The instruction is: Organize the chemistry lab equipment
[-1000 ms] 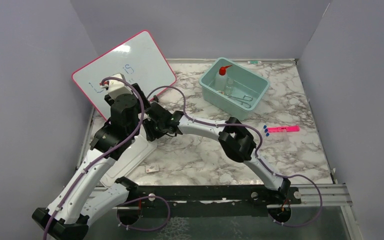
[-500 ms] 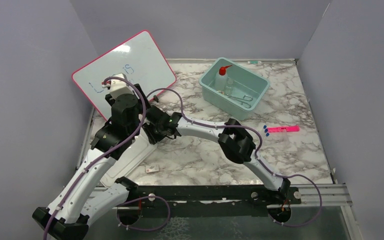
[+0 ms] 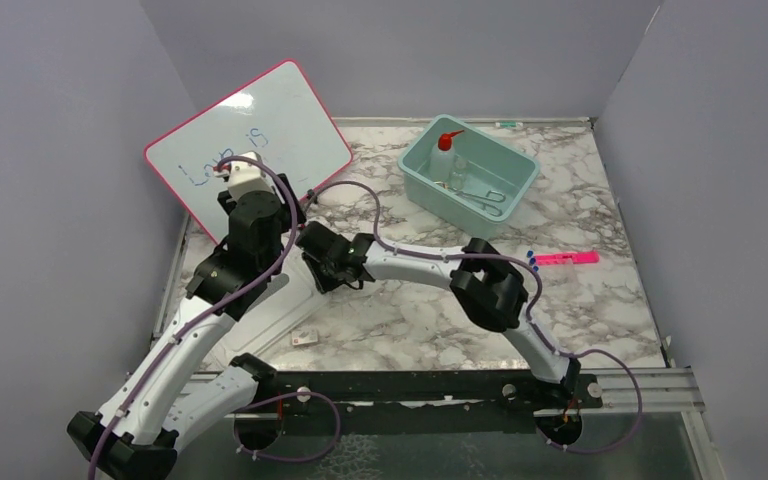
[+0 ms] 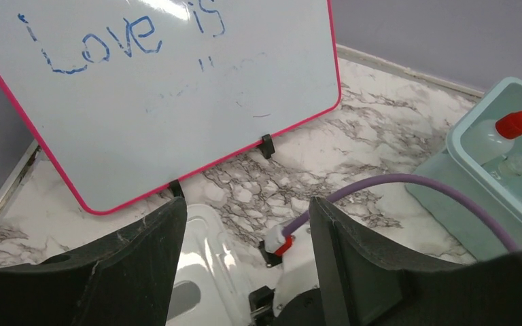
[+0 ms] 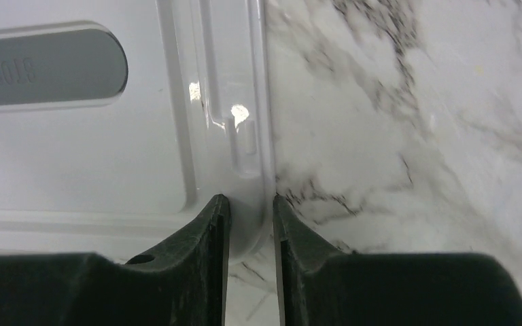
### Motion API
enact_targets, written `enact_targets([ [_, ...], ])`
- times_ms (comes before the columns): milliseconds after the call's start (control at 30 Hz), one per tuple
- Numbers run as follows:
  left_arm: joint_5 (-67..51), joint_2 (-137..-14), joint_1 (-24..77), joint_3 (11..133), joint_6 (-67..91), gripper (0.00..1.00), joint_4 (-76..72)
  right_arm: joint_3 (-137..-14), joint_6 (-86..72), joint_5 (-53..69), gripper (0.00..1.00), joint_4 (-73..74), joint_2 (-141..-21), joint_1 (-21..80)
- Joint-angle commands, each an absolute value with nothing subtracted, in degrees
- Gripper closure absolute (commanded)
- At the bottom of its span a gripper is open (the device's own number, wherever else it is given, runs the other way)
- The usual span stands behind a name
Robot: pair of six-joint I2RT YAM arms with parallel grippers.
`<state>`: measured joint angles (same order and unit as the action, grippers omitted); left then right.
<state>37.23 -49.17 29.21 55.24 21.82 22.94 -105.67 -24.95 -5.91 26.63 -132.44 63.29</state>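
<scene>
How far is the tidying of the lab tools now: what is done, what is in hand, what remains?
Done: the bottle and forceps are in the bin. In hand: the right gripper pinches the rim of the lid; the left gripper is open and empty. Left: the pink tool lies on the table outside the bin, and the bin has no lid on.

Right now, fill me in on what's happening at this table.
The right gripper is down at the table, its fingers set on either side of the rim of a white lid, apparently pinching it. The left gripper hangs open above, facing the whiteboard, holding nothing. At the back, the teal bin already holds the squeeze bottle and metal forceps. A pink item lies out on the table.
</scene>
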Motion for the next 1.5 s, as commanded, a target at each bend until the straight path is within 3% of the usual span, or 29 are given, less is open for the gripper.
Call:
enact_targets([
  [0, 35.4, -48.4, 29.0, 53.5, 22.4, 0.31, 22.8, -95.3, -31.4, -15.7, 0.79, 35.2, -127.5, 61.8],
  [433, 31.0, -50.0, 29.0, 50.4, 24.8, 0.3, 22.5, -79.4, -39.6, -20.1, 0.82, 37.0, -113.9, 56.4],
  [533, 30.4, -50.0, 29.0, 49.7, 25.5, 0.29, 22.5, -77.8, -37.3, -19.2, 0.78, 36.0, -111.6, 55.6],
  [733, 30.2, -50.3, 28.9, 47.6, 25.9, 0.27, 22.5, -85.9, -31.1, -17.8, 0.6, 35.9, -112.8, 55.2],
  [867, 29.7, -50.7, 28.1, 45.0, 28.9, 0.23, 24.3, -90.7, -30.8, -17.7, 0.59, 36.3, -115.3, 54.0],
  [1467, 20.2, -53.9, 23.2, 40.8, 34.5, 0.24, 23.6, -106.8, -24.9, -15.5, 0.57, 33.0, -131.4, 45.8],
])
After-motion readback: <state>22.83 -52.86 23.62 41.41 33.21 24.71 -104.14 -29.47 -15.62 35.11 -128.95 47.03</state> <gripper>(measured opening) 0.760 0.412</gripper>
